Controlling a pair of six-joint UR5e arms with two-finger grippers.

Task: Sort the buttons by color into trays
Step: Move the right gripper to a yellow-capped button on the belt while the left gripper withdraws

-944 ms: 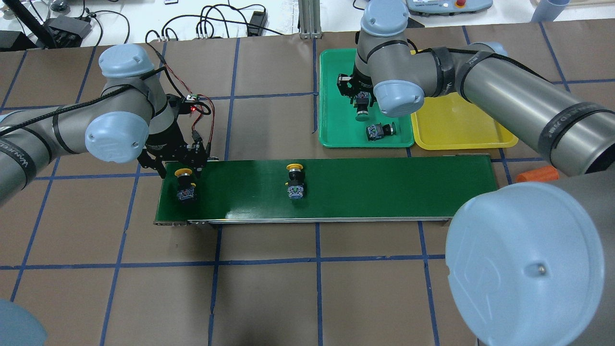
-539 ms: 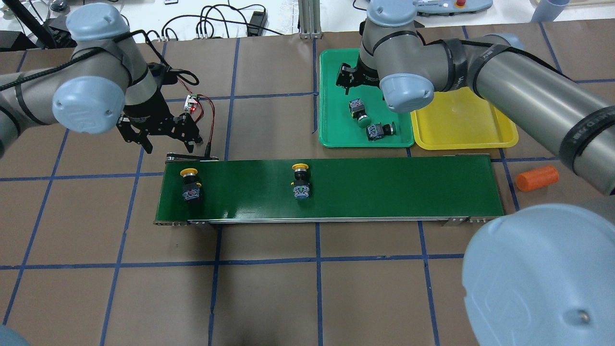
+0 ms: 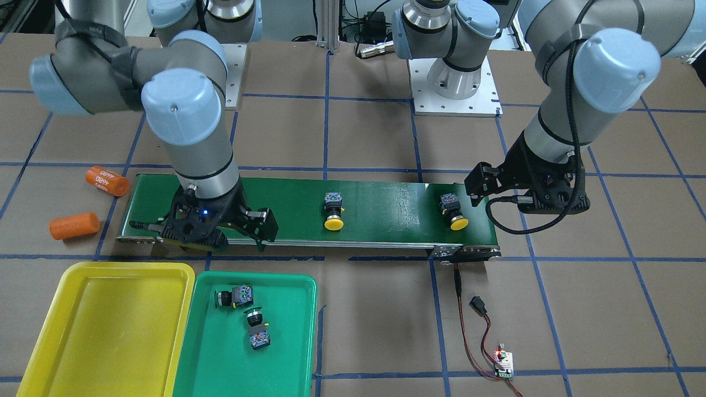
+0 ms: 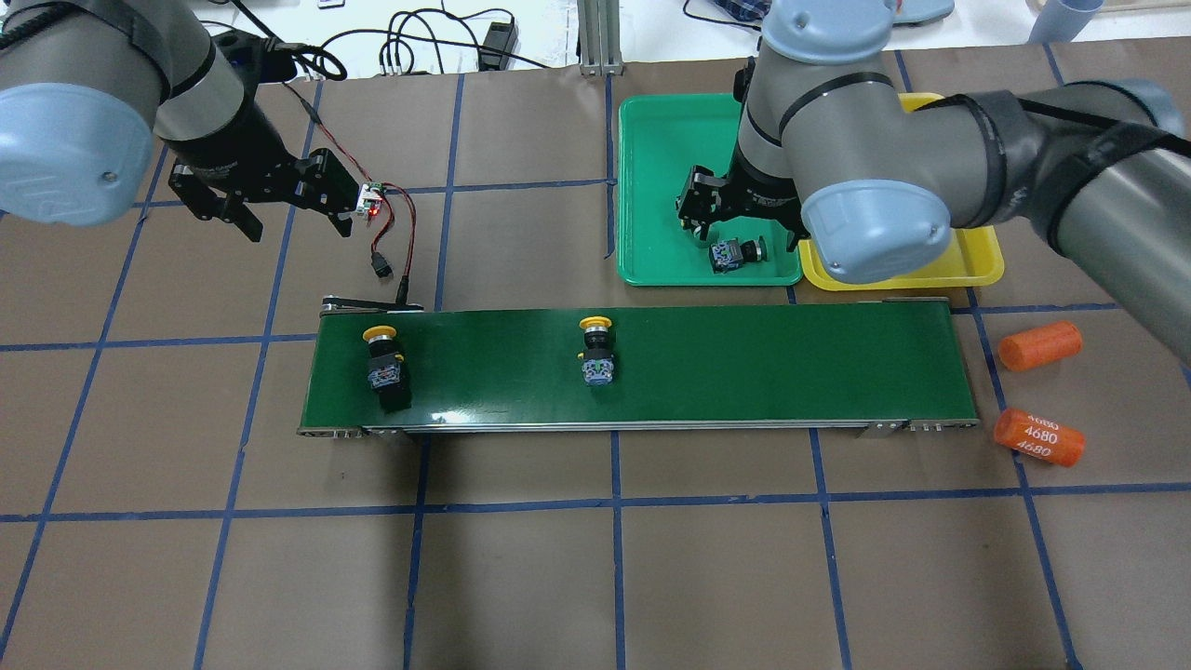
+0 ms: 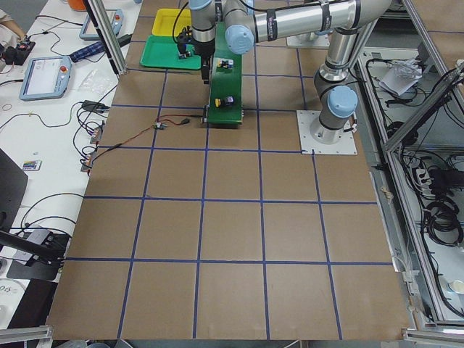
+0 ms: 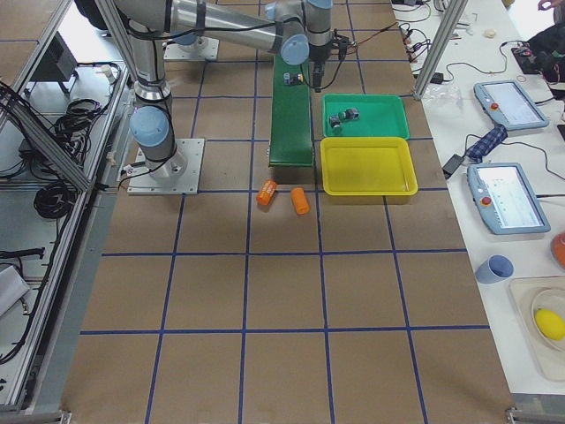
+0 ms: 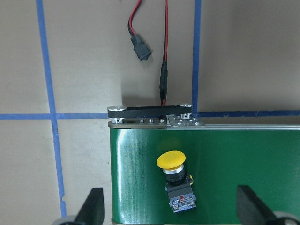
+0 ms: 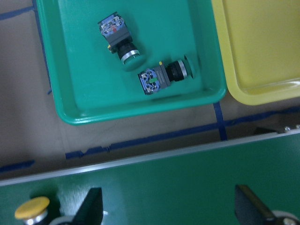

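Note:
Two yellow-capped buttons lie on the dark-green belt (image 4: 744, 363), one near its left end (image 4: 383, 361) and one at mid-belt (image 4: 595, 351). Two green-capped buttons (image 3: 234, 296) (image 3: 257, 328) lie on their sides in the green tray (image 4: 651, 186). The yellow tray (image 4: 893, 251) beside it holds nothing. My left gripper (image 4: 288, 219) hangs open, raised and behind the belt's left end; its wrist view shows the left yellow button (image 7: 174, 180) between the spread fingers (image 7: 93, 211). My right gripper (image 3: 204, 234) is open near the green tray's belt-side edge, fingers (image 8: 91, 206) wide apart and empty.
Two orange cylinders lie off the belt's right end, one plain (image 4: 1040, 344) and one printed "4680" (image 4: 1037, 437). A red-and-black wire with a small lit board (image 4: 372, 197) runs behind the belt's left end, well below my left gripper.
My left gripper rose and drew back from the left yellow button. My right gripper left a green button lying in the green tray and moved toward the belt. Both yellow buttons drifted slightly right.

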